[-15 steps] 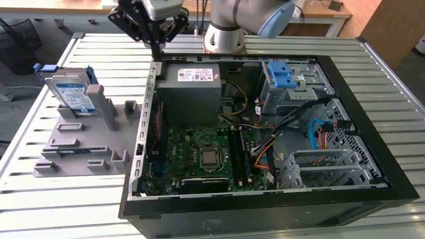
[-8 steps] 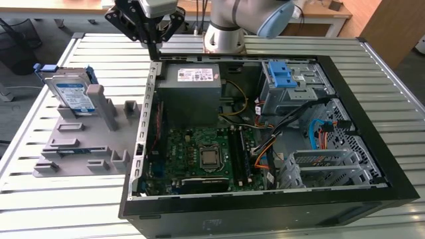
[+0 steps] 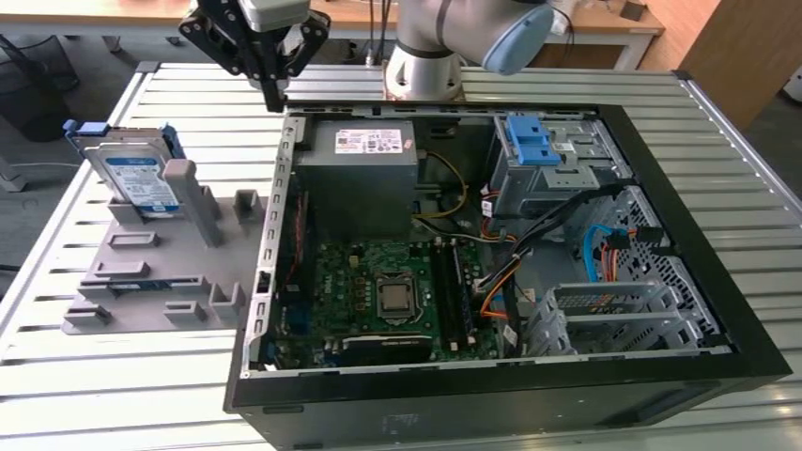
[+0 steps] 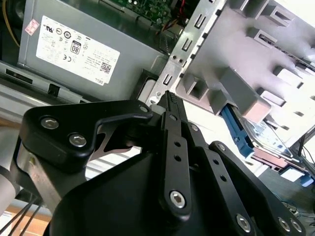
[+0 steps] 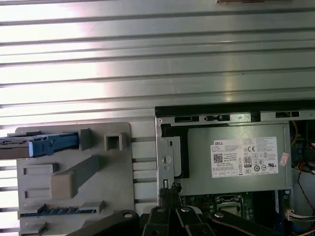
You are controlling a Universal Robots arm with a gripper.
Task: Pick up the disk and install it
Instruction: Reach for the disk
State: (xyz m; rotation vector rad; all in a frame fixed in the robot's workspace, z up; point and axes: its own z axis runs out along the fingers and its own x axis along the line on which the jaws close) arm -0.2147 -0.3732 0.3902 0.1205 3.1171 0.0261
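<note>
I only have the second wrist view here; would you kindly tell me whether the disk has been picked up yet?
Observer: Not yet. In the exterior view the disk stands on edge in the grey fixture, on the exterior view's left of the computer case.
Operator: Thank you. And where is the gripper relative to it?
Observer: The gripper hangs apart from the disk, by the case's corner next to the power supply.
</note>
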